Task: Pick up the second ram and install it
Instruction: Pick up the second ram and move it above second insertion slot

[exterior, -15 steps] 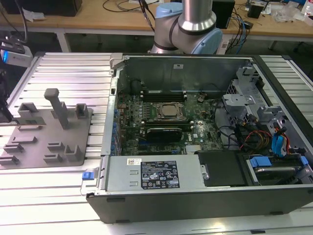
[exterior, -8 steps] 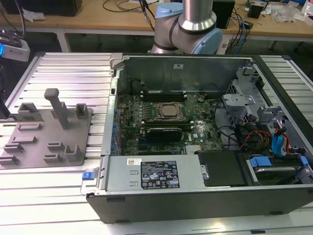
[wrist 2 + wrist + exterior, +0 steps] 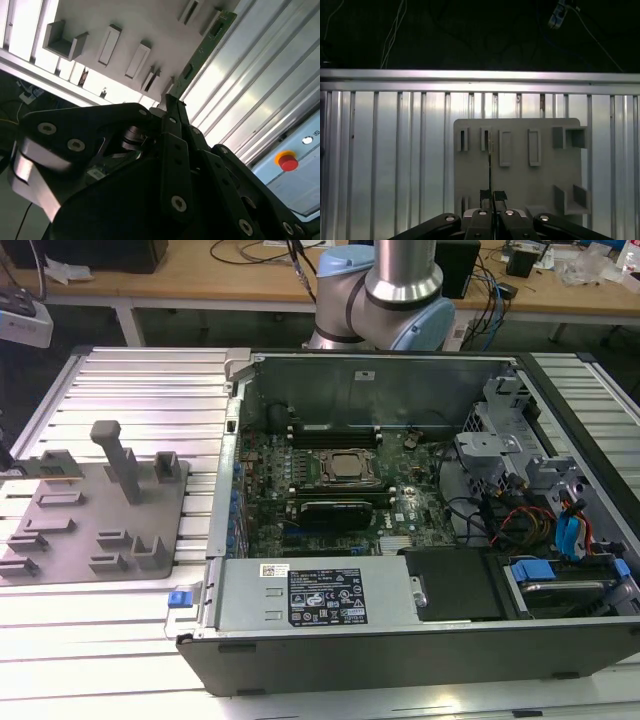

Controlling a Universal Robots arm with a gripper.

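Pincer (image 3: 492, 196): narrow, my two fingers pinched on the middle part of the ram.
Ram (image 3: 201, 52): a slim green stick in my grip, clamped partway along and free at both ends.
Long axis: it lies about level, crosswise to the fingers. In the first wrist view I see it edge-on, as a thin dark line.
Far end: it reaches out ahead of me over the tray (image 3: 520, 177), close to a pair of narrow pockets. I cannot tell whether it touches them or hangs just clear.
Tray: a grey plate with pockets and raised blocks, directly ahead of my fingertips, resting on the slatted metal table (image 3: 385, 150).
Case (image 3: 400, 370): open, well apart from me, off to the tray's side toward the exterior view's right.
Slots (image 3: 335, 430): long dark rows on the board just beside the processor (image 3: 348, 466). They run across the case from the exterior view's left to its right. I cannot tell whether one already holds a stick.
Stage, as I judge it: the ram is picked and not yet installed.
What matters: the ram is already in my grip, so the question is its long axis against the slots' line.
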